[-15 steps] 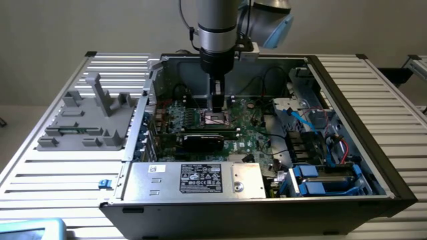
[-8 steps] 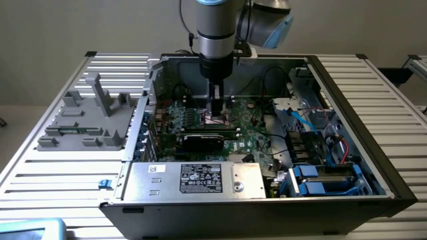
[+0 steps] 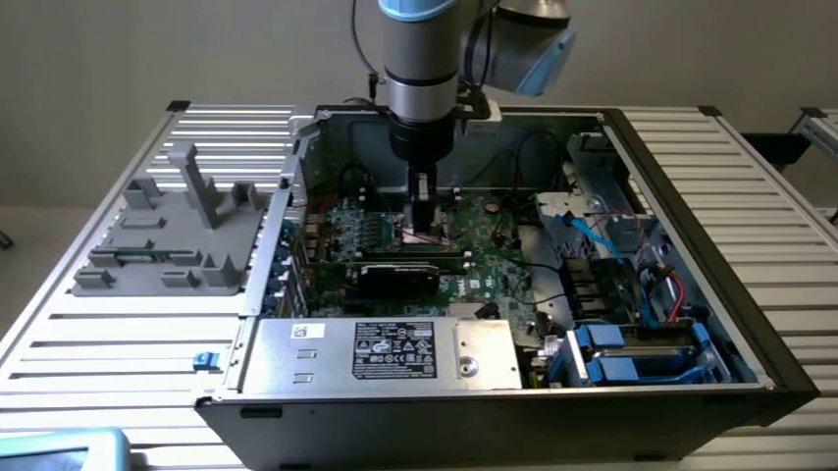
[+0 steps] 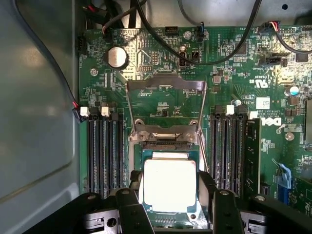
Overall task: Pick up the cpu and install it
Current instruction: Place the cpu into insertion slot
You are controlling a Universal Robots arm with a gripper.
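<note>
The gripper (image 4: 170, 195) is inside the open computer case (image 3: 681, 245), its fingers (image 4: 207, 190) closed against two opposite edges of the cpu (image 4: 170, 185). An edge grip of this kind leaves the metal top plate untouched and probably keeps the chip level. The cpu sits squarely over the socket (image 4: 168, 146), its thin green rim visible, an alignment suited to a straight descent. Beyond it the load plate (image 4: 165, 83) stands raised on its hinge, leaving the socket open to receive the chip. Memory slots (image 4: 102, 151) flank the socket on both sides; farther off lie a coin cell (image 4: 117, 57) and black cables (image 4: 219, 56). Whether the cpu hangs just above the socket or already rests in it cannot be told, because its underside and the contacts are hidden and its near edge is covered by the gripper body. In the exterior view the arm (image 3: 419, 69) screens the socket area.
</note>
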